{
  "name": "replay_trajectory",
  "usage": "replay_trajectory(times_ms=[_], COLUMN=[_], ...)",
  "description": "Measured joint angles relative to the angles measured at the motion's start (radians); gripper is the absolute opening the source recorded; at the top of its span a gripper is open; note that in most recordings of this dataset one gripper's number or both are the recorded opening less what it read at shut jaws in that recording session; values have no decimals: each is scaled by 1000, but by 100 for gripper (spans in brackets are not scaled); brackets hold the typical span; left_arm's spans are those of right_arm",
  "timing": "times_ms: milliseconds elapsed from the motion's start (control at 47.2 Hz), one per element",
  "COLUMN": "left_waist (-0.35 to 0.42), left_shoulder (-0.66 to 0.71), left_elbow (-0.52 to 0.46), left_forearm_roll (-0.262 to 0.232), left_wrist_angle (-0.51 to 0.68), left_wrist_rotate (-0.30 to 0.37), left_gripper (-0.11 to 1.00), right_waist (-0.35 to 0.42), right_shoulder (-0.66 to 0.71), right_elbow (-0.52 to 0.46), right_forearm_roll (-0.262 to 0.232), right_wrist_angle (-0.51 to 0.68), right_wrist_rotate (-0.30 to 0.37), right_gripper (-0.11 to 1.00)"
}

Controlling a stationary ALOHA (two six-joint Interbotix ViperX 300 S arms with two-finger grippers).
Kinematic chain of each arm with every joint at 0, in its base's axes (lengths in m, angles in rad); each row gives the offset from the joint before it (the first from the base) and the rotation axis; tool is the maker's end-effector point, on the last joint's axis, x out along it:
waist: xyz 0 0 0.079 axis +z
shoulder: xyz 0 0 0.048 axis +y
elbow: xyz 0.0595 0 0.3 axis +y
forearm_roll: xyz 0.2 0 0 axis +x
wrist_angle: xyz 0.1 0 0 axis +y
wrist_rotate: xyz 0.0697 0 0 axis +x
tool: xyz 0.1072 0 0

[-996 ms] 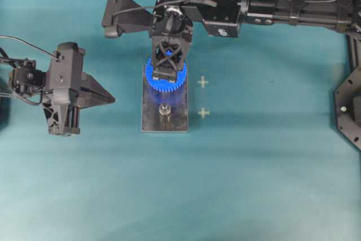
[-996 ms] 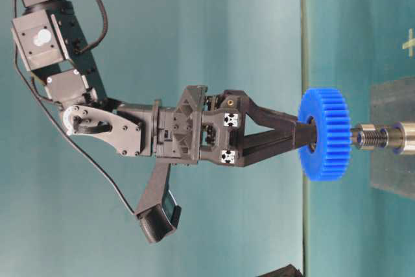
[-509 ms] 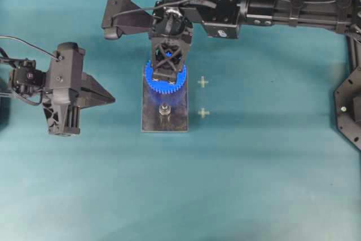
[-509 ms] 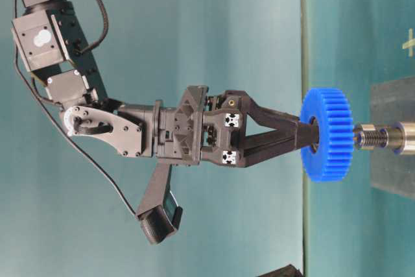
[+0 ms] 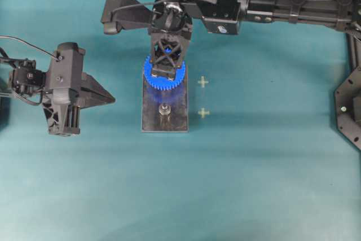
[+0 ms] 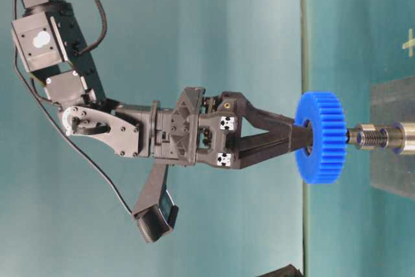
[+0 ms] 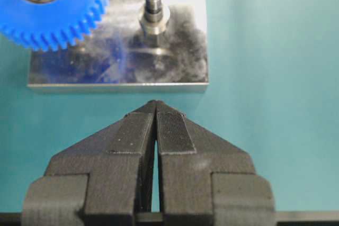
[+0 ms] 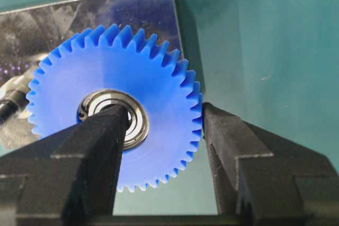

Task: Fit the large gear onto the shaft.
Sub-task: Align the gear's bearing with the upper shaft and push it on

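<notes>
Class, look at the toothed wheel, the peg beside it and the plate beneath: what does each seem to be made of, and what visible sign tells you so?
Large gear: probably moulded plastic, uniform bright blue and matte; its centre bearing looks like polished metal.
Peg: silvery, glinting metal, likely steel, threaded at the tip.
Plate: dark grey metal, glossy enough to mirror the gear's blue.

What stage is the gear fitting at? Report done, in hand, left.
Done: the right gripper has the large gear picked up, one finger in the bearing hole, the other on the toothed rim. In hand: gear held over the grey plate, right at the shaft tip. Left: lining up the bore and pushing it on. The left gripper sits shut, idle.
</notes>
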Motion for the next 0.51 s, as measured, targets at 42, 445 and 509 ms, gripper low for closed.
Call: replay_trajectory(times_ms=[42,445,509], left_waist=[-2,-2,-2], left_shoulder=[0,0,0], left_elbow=[2,2,2], left_forearm_roll=[0,0,0], left_wrist_angle=[0,-2,0], left_wrist_rotate=[0,-2,-2], left_gripper=[0,0,0], right_waist=[-2,11,11], right_shoulder=[5,14,15], right_elbow=[-3,-8,-9], right_forearm_roll=[2,11,11], right_wrist_angle=[3,23,23], right_wrist_rotate=[0,0,0], right_gripper=[50,61,62])
